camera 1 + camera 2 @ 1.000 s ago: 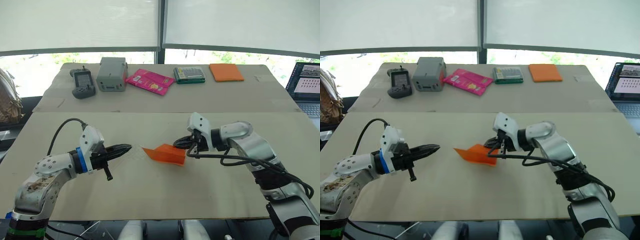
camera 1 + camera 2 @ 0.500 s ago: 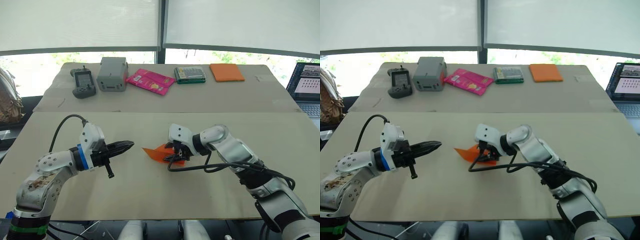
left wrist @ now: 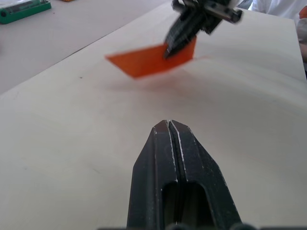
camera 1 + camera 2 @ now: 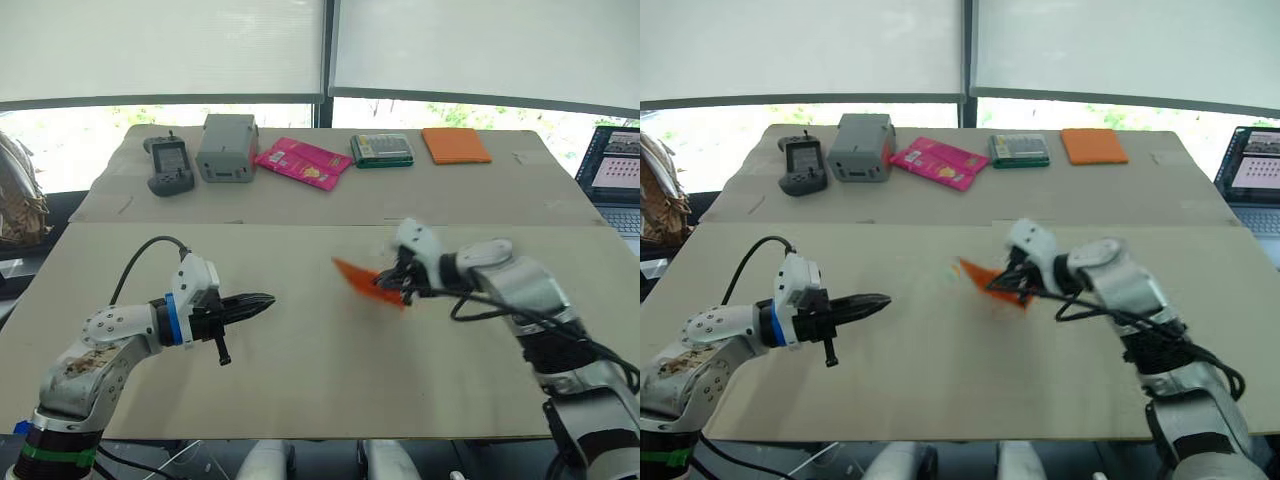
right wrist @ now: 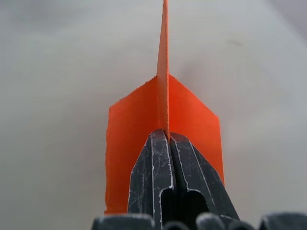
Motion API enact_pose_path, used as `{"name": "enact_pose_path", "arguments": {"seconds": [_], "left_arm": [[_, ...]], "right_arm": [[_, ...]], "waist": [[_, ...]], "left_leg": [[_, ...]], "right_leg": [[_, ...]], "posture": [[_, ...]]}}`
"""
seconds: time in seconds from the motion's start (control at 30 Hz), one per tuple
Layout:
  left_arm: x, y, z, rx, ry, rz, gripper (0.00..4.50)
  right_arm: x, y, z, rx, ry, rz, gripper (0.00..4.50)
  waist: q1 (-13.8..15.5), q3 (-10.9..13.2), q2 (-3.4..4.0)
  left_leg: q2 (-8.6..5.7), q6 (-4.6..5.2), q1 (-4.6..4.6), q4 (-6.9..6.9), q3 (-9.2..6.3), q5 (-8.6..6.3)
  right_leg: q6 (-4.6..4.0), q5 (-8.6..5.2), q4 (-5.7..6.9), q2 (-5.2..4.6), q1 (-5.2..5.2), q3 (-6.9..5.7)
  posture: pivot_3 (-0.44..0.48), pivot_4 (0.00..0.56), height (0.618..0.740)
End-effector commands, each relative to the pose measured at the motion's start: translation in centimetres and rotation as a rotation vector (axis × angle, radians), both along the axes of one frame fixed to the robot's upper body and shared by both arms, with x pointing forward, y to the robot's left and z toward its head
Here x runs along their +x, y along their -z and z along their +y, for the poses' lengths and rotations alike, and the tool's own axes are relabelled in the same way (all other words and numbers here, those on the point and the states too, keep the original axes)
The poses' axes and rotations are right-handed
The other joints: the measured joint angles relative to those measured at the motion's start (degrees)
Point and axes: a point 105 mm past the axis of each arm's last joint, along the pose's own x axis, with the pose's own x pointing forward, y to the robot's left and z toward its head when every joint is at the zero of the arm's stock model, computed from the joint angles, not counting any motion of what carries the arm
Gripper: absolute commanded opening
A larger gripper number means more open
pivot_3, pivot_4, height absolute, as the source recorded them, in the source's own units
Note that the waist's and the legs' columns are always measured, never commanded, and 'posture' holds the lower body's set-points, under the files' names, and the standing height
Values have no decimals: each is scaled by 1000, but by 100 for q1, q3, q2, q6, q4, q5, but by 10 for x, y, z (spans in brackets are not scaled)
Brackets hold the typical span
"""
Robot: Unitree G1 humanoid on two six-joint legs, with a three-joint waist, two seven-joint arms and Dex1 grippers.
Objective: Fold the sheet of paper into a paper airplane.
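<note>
While the left gripper point(image 4: 262, 300) idles closed, the right gripper point(image 4: 400, 290) clamps the paper airplane point(image 4: 362, 280).

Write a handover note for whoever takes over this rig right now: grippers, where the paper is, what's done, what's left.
Right gripper: shut on the paper airplane, holding it above the near table, wings spread either side of the pinched keel.
Left gripper: shut, empty, pointing toward the plane from the robot's left, apart from it.
Done: paper is folded into a pointed wedge.
Left: probably just set it down or release; check folds first.
</note>
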Motion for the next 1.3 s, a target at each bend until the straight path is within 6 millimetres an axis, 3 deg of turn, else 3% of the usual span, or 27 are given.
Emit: {"name": "enact_pose_path", "arguments": {"seconds": [0.03,0.13,0.23,0.3,0.57,0.8,0.83,1.03,1.2,1.3], "left_arm": [[8,-7,-2,-8,-20,-64,0],[9,-6,-5,-16,-21,-68,0],[11,-4,-7,-22,-23,-72,0],[12,-3,-9,-26,-23,-73,0],[12,-1,-11,-23,-15,-72,0],[12,0,-11,-21,-16,-76,0],[12,-1,-11,-22,-12,-81,0],[10,-8,-10,-72,-3,-66,0],[15,-14,-2,-65,-29,-57,0],[18,-14,3,-30,-59,-62,0]], "right_arm": [[17,-26,-55,105,243,-87,29],[27,-39,-93,143,418,-198,29],[35,-37,-127,129,580,-242,29],[37,-30,-138,104,632,-236,29],[48,-1,-150,82,690,-153,29],[50,6,-160,102,738,-123,29],[50,6,-161,103,740,-125,631],[50,-8,-163,107,734,-166,2653],[38,-45,-148,110,628,-225,4388],[19,-71,-116,161,443,-295,4452]], "waist": [[-7,0,0],[-16,0,0],[-57,0,0],[-69,0,0],[-71,0,1],[-73,0,1],[-71,1,1],[-68,1,1],[-57,9,15],[-35,9,16]], "left_leg": [[0,0,-1,0,1,0],[0,0,-1,-2,6,0],[1,1,0,-3,16,0],[3,1,2,-4,24,0],[5,4,2,-3,34,-1],[6,5,2,-3,36,-1],[6,5,2,-3,36,-1],[6,5,2,-3,35,-2],[7,5,-1,-3,34,-2],[10,6,-2,-4,26,-2]], "right_leg": [[0,0,0,0,-1,1],[0,0,0,0,-1,4],[0,0,0,1,-2,12],[0,0,1,2,-2,17],[2,2,-2,2,-1,24],[3,2,-3,3,0,25],[3,2,-4,2,0,25],[4,3,-4,2,0,26],[5,3,-1,3,-3,25],[5,3,0,6,-3,20]], "posture": [[0,150,740],[0,150,740],[0,150,740],[0,150,740],[0,150,740],[0,150,740],[0,150,740],[0,150,740],[0,150,740],[0,150,740]]}}
